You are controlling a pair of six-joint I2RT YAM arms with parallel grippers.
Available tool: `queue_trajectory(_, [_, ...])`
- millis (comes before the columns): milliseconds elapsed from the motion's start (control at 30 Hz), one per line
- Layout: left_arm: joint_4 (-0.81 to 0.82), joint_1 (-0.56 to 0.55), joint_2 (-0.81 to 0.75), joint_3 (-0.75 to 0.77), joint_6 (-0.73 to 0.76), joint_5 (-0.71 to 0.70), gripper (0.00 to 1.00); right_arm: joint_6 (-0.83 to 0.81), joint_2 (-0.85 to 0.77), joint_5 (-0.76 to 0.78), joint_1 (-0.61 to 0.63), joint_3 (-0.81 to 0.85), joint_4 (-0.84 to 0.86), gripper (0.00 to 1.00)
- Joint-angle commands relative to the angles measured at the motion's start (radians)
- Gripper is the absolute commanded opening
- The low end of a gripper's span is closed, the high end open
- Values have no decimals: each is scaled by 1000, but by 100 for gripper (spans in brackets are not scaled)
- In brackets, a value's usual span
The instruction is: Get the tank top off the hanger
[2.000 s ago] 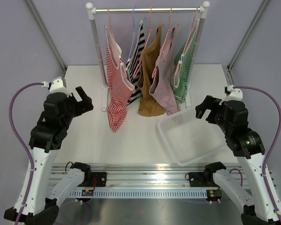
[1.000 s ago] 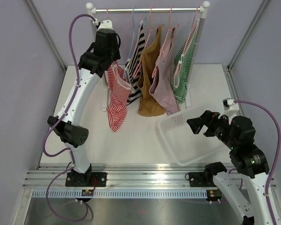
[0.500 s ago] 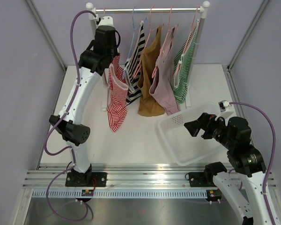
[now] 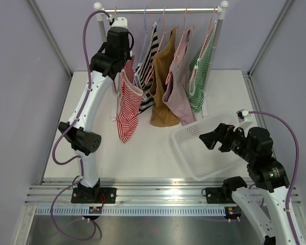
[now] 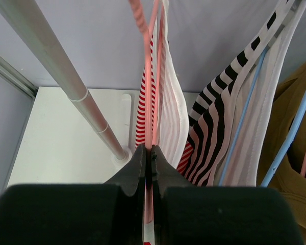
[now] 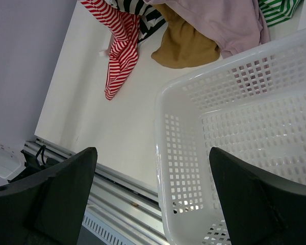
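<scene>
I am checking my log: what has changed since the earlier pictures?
The left gripper rose from low on the left to the rail and shut on the pink hanger of the red-striped tank top. The right gripper, open, eased left toward the white basket. Basket and other tops stayed.

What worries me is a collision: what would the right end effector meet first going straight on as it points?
Probably the white basket, its rim dead ahead of the open right end effector; depth is unclear.
</scene>
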Motion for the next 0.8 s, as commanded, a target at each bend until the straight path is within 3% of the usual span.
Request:
queue_trajectory(0, [33,9,12,41,17,21,0,4,6,-13,7,8,34,99])
queue_trajectory(767, [99,9,-189,29,16,67,0,4,-21,4,5,34,60,99])
